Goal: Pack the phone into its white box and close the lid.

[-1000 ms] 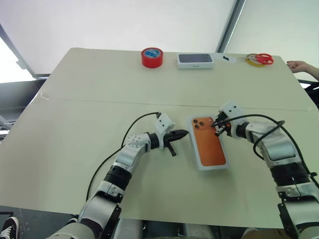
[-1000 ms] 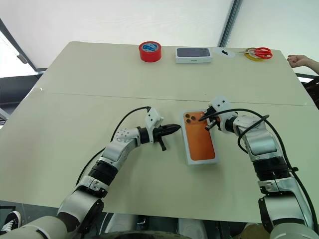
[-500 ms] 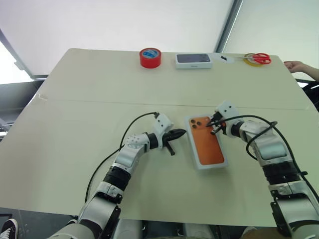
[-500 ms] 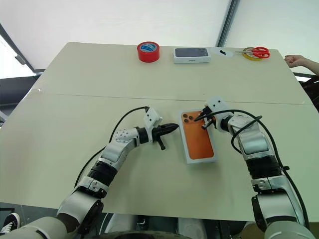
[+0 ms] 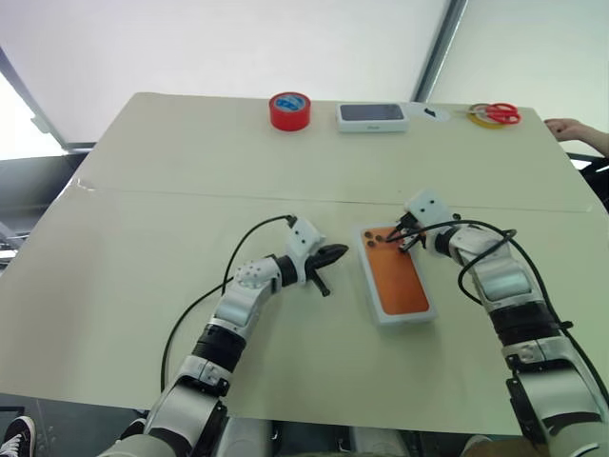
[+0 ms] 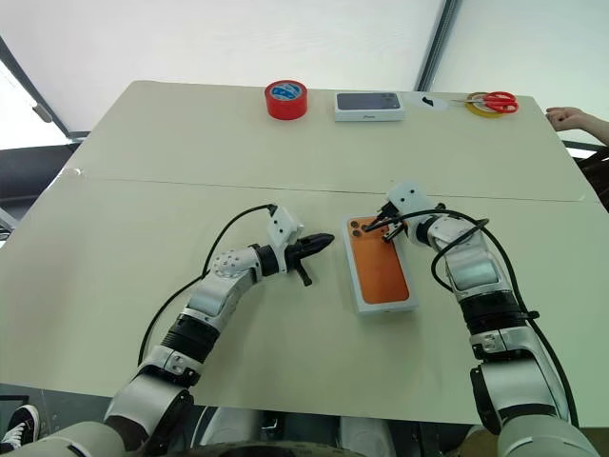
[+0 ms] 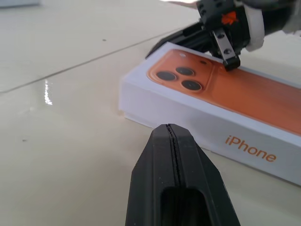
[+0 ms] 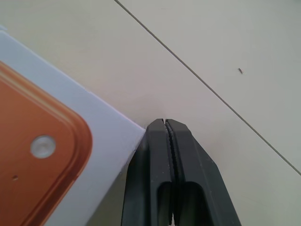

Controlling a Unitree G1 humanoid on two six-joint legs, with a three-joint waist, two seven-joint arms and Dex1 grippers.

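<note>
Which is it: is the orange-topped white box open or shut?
Shut: the white box shows closed walls and a flat orange-printed top; no inside is visible.

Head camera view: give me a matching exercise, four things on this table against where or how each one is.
Things:
1. red tape roll
2. scissors
3. orange-topped white box
4. left gripper

Places or states:
A. shut, a little apart from the orange-topped box
B. near the far right corner of the table
C. lying flat near the middle
D. far edge, just left of the dark-picture box

Pairs: 1-D, 2-B, 3-C, 4-A
</note>
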